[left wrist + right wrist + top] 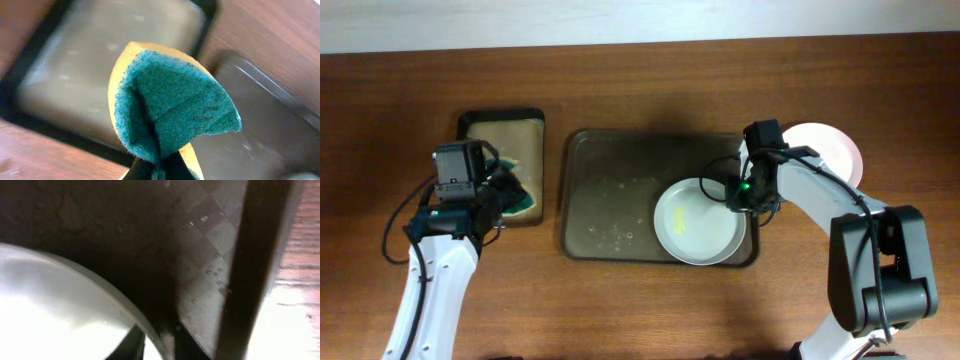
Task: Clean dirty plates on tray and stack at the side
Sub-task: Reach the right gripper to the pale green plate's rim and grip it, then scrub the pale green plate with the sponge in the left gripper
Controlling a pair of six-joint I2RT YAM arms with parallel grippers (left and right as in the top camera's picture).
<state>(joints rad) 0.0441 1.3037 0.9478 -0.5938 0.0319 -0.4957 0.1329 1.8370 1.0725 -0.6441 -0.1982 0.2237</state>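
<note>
The dark brown tray lies mid-table. One white plate with a yellowish smear sits at the tray's right end. My right gripper is shut on that plate's right rim; in the right wrist view the rim runs between the fingers. More white plate lies on the table right of the tray, partly hidden by the right arm. My left gripper is shut on a green and yellow sponge, held over the small black tray.
The small black tray with a beige bottom lies left of the brown tray. Water drops dot the brown tray's floor. Bare wooden table surrounds both trays.
</note>
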